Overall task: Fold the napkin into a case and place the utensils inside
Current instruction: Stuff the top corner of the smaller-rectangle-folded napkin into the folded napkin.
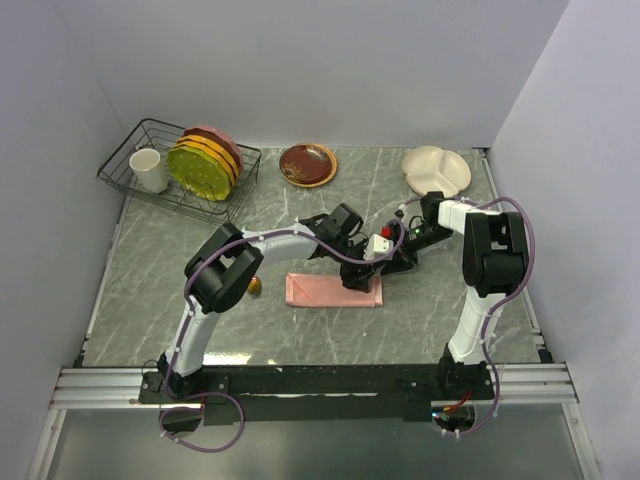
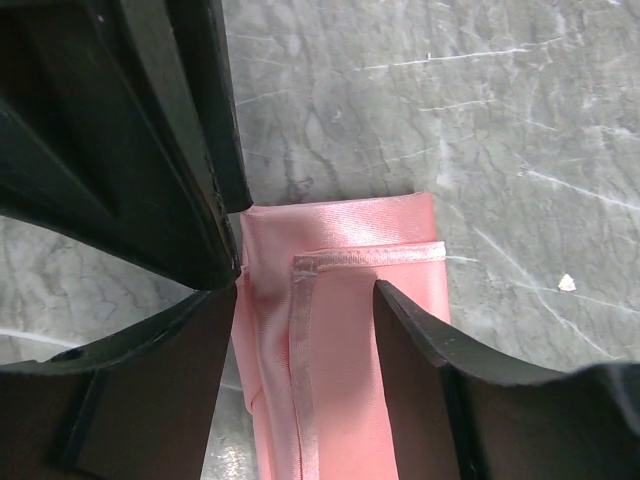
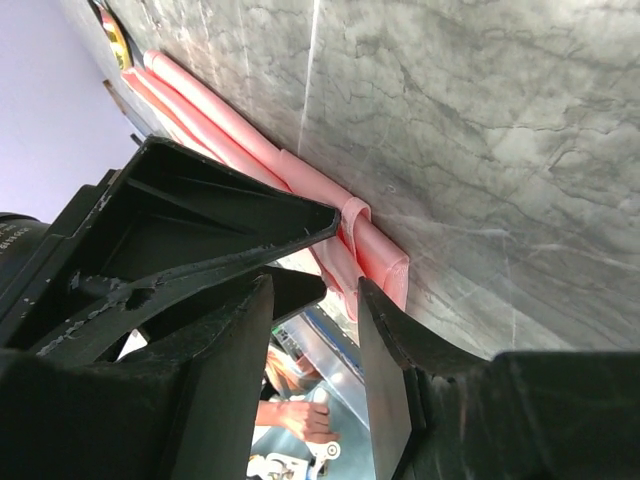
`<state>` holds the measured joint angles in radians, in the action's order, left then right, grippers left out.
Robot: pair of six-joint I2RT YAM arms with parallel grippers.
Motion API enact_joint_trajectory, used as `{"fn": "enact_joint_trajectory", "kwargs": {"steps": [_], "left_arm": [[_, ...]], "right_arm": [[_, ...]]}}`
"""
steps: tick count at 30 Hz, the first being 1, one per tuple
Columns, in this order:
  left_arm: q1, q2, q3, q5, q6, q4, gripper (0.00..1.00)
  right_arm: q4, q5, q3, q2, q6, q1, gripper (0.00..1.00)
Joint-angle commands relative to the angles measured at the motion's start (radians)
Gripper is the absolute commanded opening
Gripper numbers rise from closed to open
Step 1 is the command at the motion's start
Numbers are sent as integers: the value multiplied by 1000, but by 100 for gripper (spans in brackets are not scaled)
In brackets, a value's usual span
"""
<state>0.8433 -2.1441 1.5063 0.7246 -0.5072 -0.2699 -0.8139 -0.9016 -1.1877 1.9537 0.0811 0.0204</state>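
Black fingers (image 2: pixel 430 390) of my left pincer (image 2: pixel 308 295) fill the bottom of the left wrist view. They stand apart, astride one short end of the napkin (image 2: pixel 345 222). Nothing is clenched between them. The pink satin lies flat on the grey marble table (image 2: pixel 480 120), with one finger at its long edge and the other over the cloth itself. A stitched hem (image 2: pixel 372 256) runs across that end and turns down the strip between the fingers.

My right pincer (image 3: pixel 315 290) is released too. Its tips stand wide at the same end of the napkin, with a loop of hem just beyond them. Seen from the left wrist, its dark bulk touches the napkin's corner.

From above, the napkin is folded into a narrow strip near the middle of the table, lying left to right, and both my pincers meet at its right end. Off its left end, a gold utensil head (image 1: pixel 255 286) peeks out beside my left arm. I cannot tell whether it is fork or spoon, or whether it touches the cloth.

Along the far edge stand a wire rack (image 1: pixel 120 165) holding upright plates (image 1: pixel 200 170) and a white cup (image 1: pixel 148 170). To the right of the rack are a brown plate (image 1: pixel 307 164) and a cream divided plate (image 1: pixel 437 172).
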Motion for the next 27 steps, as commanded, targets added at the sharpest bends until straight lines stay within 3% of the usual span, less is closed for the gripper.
{"fn": "enact_joint_trajectory", "kwargs": {"steps": [1,4,15,27], "left_arm": [[7,33,-1,6,-13,51,63],[8,26,9,16,-20,26,61],[8,64,5,38,10,32,36],[42,133,-77,-28,74,103,10]], "right_arm": [[19,4,-7,-9,12,-10,48],[24,4,-7,8,16,-10,50],[21,6,8,2,31,-8,50],[-14,-19,2,-21,36,21,52]]}}
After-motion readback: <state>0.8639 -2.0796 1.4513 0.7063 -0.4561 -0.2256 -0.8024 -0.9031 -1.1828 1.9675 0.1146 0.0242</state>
